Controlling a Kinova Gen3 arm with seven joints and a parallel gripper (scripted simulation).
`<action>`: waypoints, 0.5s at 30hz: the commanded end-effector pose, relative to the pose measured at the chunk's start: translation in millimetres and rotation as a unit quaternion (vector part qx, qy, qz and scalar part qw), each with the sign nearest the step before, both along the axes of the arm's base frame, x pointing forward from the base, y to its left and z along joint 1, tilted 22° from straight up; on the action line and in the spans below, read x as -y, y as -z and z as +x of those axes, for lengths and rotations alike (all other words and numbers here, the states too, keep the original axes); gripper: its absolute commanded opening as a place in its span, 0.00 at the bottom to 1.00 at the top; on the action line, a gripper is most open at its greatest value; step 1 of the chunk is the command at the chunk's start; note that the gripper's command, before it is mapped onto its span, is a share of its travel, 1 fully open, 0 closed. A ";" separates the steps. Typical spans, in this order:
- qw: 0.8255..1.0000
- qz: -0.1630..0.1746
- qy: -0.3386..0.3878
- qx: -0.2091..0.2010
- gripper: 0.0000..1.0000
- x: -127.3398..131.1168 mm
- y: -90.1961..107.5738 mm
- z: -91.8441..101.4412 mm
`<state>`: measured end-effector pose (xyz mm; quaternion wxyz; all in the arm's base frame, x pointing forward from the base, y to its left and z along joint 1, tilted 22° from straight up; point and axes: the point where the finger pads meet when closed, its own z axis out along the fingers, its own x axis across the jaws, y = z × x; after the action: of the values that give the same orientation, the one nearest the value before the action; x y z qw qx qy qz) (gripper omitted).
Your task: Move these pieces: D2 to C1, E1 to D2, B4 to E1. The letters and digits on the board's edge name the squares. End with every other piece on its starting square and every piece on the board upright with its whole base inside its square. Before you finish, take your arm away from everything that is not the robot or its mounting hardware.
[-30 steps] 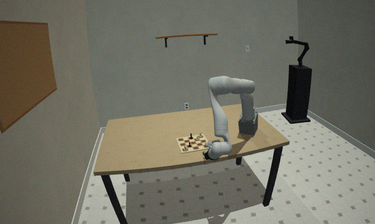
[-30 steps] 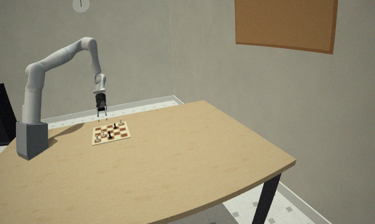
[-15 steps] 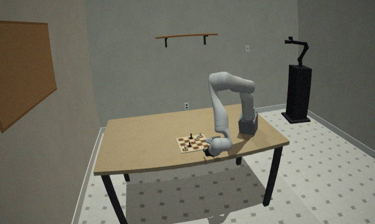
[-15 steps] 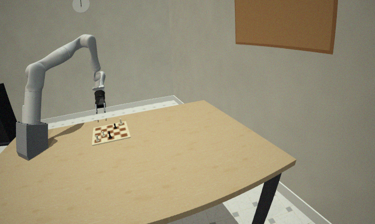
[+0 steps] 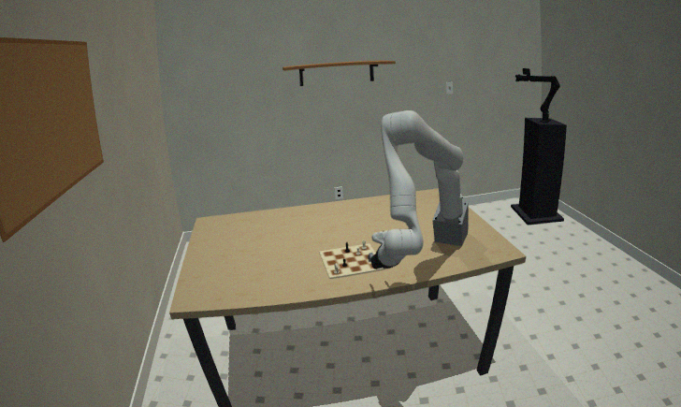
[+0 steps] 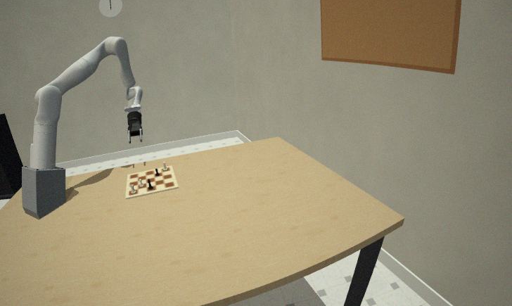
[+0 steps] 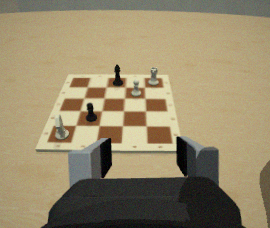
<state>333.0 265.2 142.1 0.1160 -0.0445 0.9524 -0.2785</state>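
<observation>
A small brown-and-cream chessboard lies on the table. It carries three white and two black pieces, all upright. In the wrist view a white piece stands on the near left corner square. A black pawn stands diagonally behind it. A taller black piece, a small white piece and a white piece stand at the far side. My gripper is open and empty. It hangs well above the board's edge nearest it. The square labels are too small to read.
The arm's grey base stands on the wooden table beside the board. The arm's shadow falls on the table between the base and the board.
</observation>
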 end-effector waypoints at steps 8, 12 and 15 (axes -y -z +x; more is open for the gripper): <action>1.000 0.010 0.011 -0.010 1.00 5.5 2.9 0.8; 0.999 0.029 0.032 -0.031 1.00 15.7 9.9 1.6; 0.996 0.054 0.056 -0.052 1.00 26.4 17.0 2.2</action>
<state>325.4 255.4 123.9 0.0637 -0.0230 0.9685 -0.2395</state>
